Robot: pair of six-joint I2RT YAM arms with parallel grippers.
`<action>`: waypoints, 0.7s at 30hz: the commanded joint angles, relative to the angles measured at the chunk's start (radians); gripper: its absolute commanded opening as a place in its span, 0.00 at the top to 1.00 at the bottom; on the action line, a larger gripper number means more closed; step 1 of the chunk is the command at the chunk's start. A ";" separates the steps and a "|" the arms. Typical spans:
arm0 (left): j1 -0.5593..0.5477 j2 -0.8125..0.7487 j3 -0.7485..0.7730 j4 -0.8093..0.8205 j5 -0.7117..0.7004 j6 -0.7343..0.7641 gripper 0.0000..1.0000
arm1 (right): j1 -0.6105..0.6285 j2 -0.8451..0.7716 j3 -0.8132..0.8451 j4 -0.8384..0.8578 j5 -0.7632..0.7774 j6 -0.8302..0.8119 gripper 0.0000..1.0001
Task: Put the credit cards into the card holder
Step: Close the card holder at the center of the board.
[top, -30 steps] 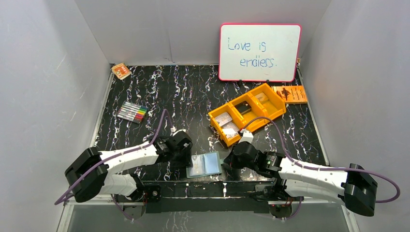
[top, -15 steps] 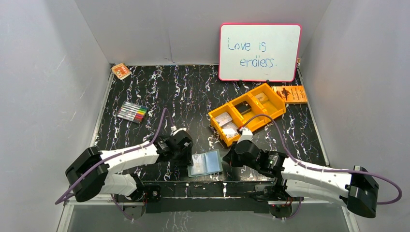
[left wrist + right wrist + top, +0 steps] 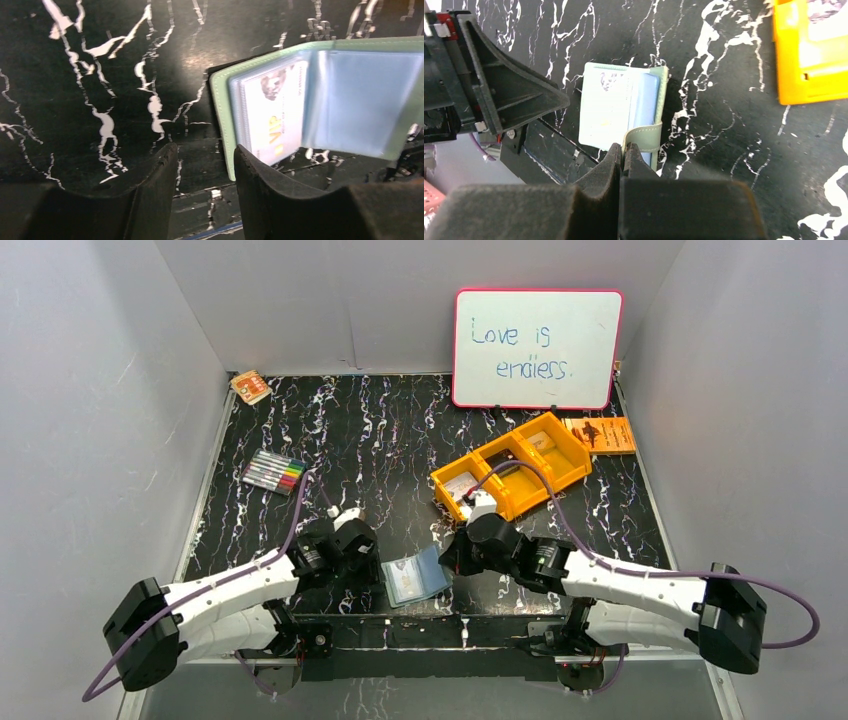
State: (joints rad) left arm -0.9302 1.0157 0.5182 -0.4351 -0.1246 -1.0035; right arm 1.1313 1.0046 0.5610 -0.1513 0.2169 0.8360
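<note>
Card holder pinched by its strap at the near edge, one card in, more waiting.

On the black marbled table (image 3: 400,430) the orange tray (image 3: 804,75) sits back right, and pale credit cards (image 3: 460,485) show in its near compartment. The card holder (image 3: 415,578) lies between the two arms at the front edge, half folded. The right gripper (image 3: 624,152) is clamped tight on the holder's green strap (image 3: 644,136), tilting that flap up. The left gripper (image 3: 202,172) hangs just beside the holder's left edge, fingers spread and empty. One card (image 3: 272,117) sits in the left pocket. My read: we're folding the holder shut, and next the raised flap needs bringing over to the left, onto the card side. The right pocket looks empty, but the snap is unseen, and the right arm covers part of the tray, so no card count.
</note>
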 commanded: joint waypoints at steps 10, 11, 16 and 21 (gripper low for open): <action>0.016 0.057 -0.087 0.043 -0.021 -0.043 0.81 | 0.002 0.147 0.076 0.234 -0.225 -0.051 1.00; 0.015 0.060 -0.088 0.051 -0.019 -0.041 0.83 | 0.005 0.159 0.080 0.247 -0.254 -0.062 1.00; 0.016 0.067 -0.096 0.075 -0.010 -0.033 0.91 | 0.030 0.220 0.107 0.302 -0.301 -0.087 1.00; 0.018 0.080 -0.103 0.117 0.018 -0.018 0.95 | 0.043 0.277 0.131 0.386 -0.346 -0.095 1.00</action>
State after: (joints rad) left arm -0.9180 1.0733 0.4442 -0.3313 -0.1249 -1.0401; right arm 1.1618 1.2518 0.6346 0.1081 -0.0669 0.7731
